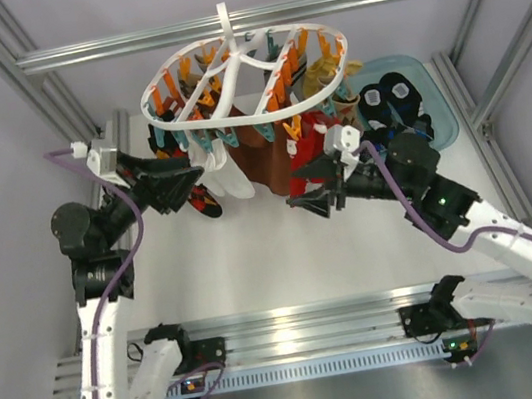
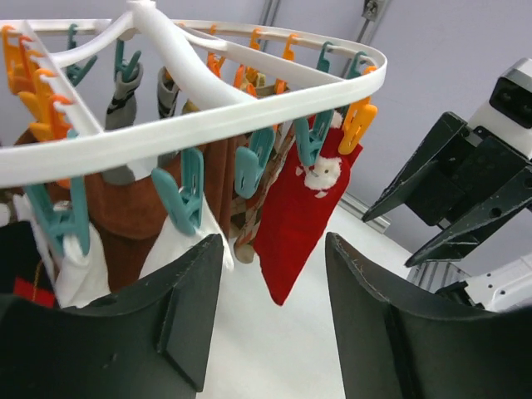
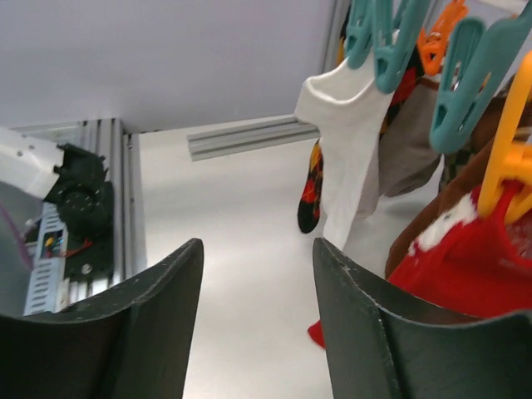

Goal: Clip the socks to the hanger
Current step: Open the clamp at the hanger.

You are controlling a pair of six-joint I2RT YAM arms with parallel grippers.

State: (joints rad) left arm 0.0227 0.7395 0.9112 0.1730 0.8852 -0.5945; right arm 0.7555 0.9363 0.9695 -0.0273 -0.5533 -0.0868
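The white round hanger (image 1: 233,119) hangs at the back centre with orange and teal clips; white, brown, red and argyle socks hang from it. The dark navy socks (image 1: 388,99) with white patches lie in a teal basin (image 1: 445,126) at the back right, untouched. My left gripper (image 1: 197,180) is open and empty below the ring's left side; in the left wrist view (image 2: 274,241) a red sock (image 2: 299,216) hangs just beyond its jaws under the ring (image 2: 208,125). My right gripper (image 1: 295,191) is open and empty beside the red socks; it also shows in its own view (image 3: 258,245).
A white sock (image 3: 349,141) and the red-yellow-black argyle sock (image 3: 312,195) hang ahead of the right gripper, a red sock (image 3: 465,266) right of it. Aluminium frame rails (image 1: 295,316) run along the near edge and both sides.
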